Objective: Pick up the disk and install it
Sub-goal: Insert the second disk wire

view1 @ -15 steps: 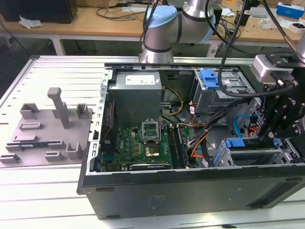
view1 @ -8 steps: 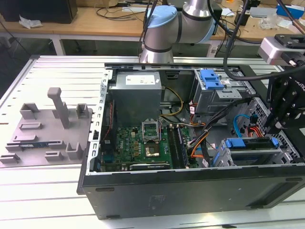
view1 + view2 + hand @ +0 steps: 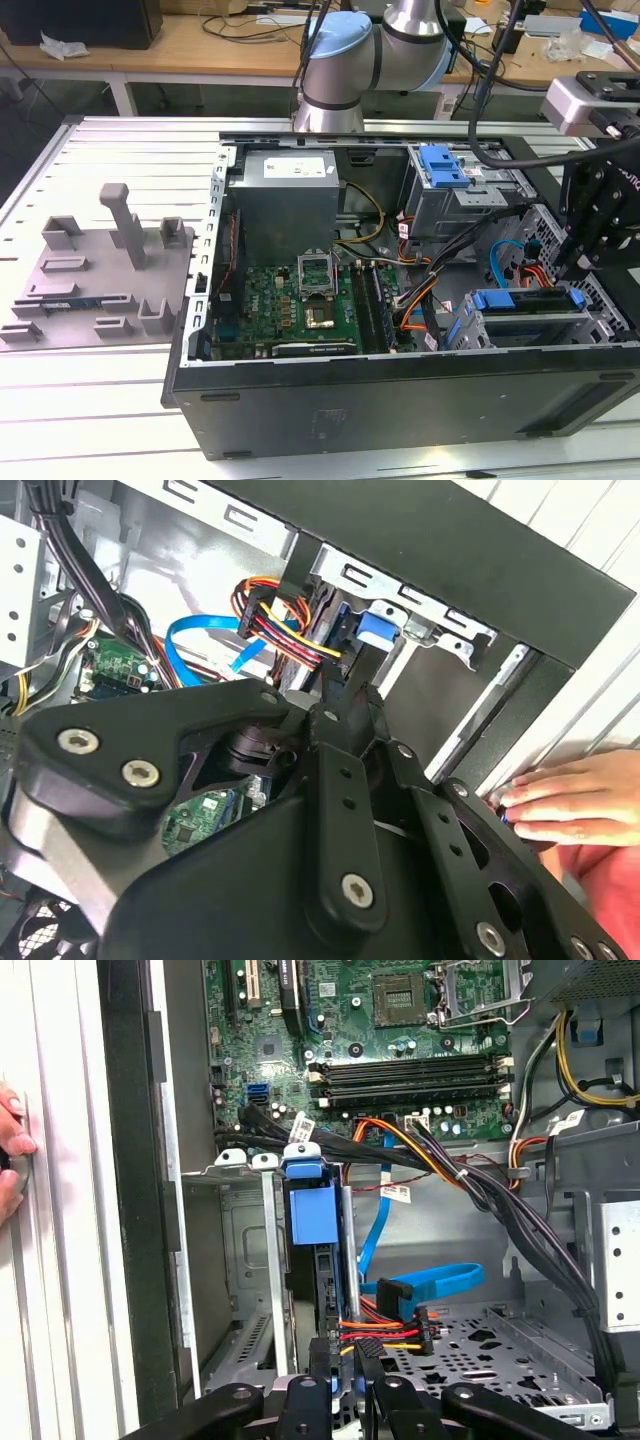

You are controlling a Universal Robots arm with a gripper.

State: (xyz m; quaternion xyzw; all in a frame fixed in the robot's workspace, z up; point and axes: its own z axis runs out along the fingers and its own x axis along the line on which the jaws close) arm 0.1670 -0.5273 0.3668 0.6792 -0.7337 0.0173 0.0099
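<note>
One blue-bracketed disk (image 3: 308,1215) sits edge-up in its drive cage (image 3: 240,1260).

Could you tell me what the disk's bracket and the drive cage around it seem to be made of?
The disk's bracket looks like moulded plastic: uniform bright blue with a soft sheen. The drive cage looks like bare sheet metal: dull silver-grey, thin folded edges, punched slots. The claw sits just above the disk.

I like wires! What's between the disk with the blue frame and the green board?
In the first wrist view, a bundle of black cables crosses between the disk and the green board.
</note>
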